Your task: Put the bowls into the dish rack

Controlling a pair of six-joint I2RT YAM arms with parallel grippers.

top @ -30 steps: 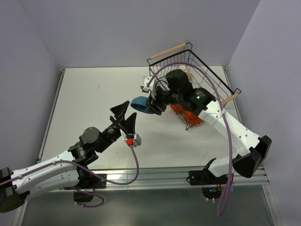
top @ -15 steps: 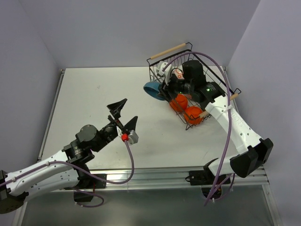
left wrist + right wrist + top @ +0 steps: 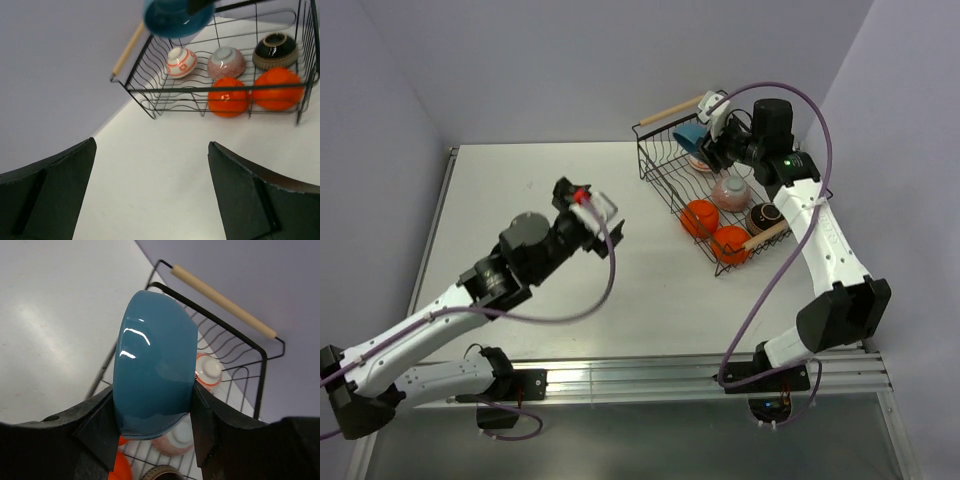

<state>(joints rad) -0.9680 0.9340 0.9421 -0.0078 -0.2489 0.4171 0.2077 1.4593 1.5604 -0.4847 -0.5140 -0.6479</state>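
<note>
Top view: the right jaws hold the blue bowl (image 3: 690,134) over the far corner of the dish rack (image 3: 670,167). Left wrist: the left jaws stand wide apart above the counter (image 3: 165,165), facing five bowls (image 3: 229,96) inside the rack. Right wrist: jaws clamped on the blue bowl's sides, tipped on edge above the wires.

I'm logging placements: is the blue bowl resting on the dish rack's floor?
No, the right gripper holds the blue bowl up over the dish rack, clear of its wire floor.
</note>
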